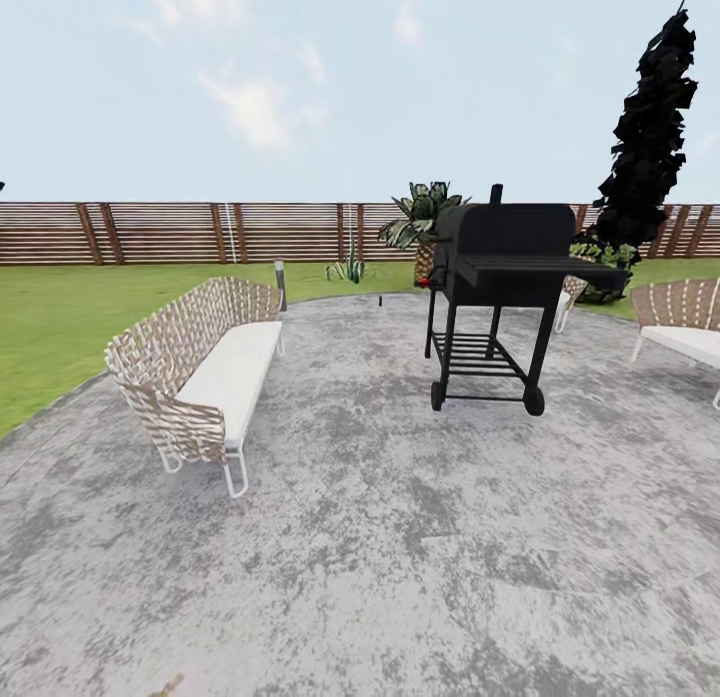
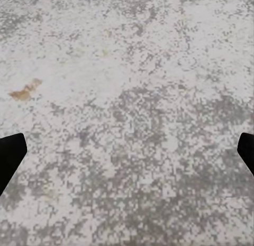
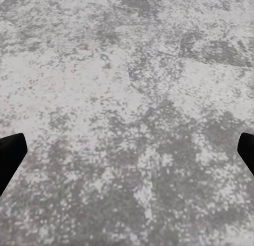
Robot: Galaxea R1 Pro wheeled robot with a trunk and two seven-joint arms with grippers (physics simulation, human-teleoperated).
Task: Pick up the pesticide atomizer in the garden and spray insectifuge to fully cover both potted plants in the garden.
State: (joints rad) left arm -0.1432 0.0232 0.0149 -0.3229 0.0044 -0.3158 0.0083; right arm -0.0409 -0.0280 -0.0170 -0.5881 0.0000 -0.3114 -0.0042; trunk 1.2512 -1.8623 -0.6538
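On the grey stone patio [image 1: 400, 537] of the garden, the robot faces a black grill [image 1: 505, 267] and a woven sofa [image 1: 205, 362]. The pesticide atomizer [image 1: 380, 300] appears as a tiny dark upright shape at the patio's far edge, near a low potted plant [image 1: 348, 268] on the lawn by the fence [image 1: 180, 232]. The left gripper [image 2: 127, 156] and right gripper [image 3: 127, 156] hang over bare paving, fingers spread wide, empty. The bottle is likely light, rigid and smooth; gripping its slim body below the trigger head seems safest.
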